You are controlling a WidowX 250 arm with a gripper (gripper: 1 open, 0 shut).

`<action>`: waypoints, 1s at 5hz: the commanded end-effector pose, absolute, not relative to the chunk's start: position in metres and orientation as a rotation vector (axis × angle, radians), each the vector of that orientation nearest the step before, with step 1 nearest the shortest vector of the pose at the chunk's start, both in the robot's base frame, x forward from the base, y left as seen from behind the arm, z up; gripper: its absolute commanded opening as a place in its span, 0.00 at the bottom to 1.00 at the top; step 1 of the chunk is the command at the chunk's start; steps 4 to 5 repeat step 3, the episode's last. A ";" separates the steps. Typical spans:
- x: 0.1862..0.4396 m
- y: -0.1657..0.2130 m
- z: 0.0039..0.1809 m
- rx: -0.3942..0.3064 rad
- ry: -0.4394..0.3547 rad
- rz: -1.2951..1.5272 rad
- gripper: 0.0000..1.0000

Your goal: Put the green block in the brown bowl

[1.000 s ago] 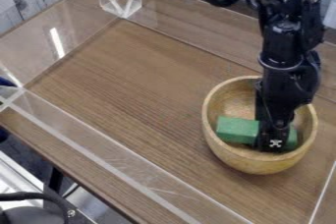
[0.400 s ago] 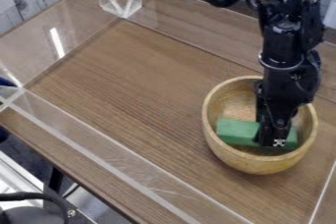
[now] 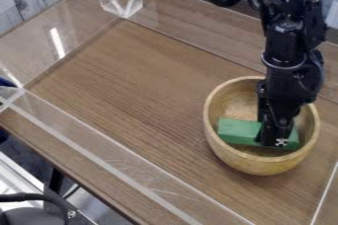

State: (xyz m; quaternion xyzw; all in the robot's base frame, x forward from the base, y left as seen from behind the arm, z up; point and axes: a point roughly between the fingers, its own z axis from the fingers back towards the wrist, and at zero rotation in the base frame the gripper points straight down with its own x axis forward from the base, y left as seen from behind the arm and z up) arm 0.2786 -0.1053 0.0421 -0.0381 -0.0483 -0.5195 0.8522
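Green block [image 3: 239,130] half behind hand [image 3: 278,138]

Single view supplied; no second view for overlap. Camera set high, off one corner of bench [image 3: 119,81], aimed down at slant across wood-grain top. Medium closeness: most of bench top covered, edges cropped at right and bottom. Clear wall [image 3: 79,135] seen running diagonally along near side, far wall at top. Arm cropped by top edge at upper right; brown bowl [image 3: 238,152] placed at lower right of picture. Floor glimpsed at lower left corner.
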 end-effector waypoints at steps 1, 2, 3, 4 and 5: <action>0.291 -0.109 0.050 -0.074 -0.154 -1.087 0.00; 0.292 -0.109 0.048 -0.076 -0.156 -1.087 0.00; 0.293 -0.109 0.047 -0.078 -0.156 -1.085 0.00; 0.293 -0.109 0.047 -0.078 -0.156 -1.085 0.00; 0.293 -0.109 0.047 -0.078 -0.156 -1.085 0.00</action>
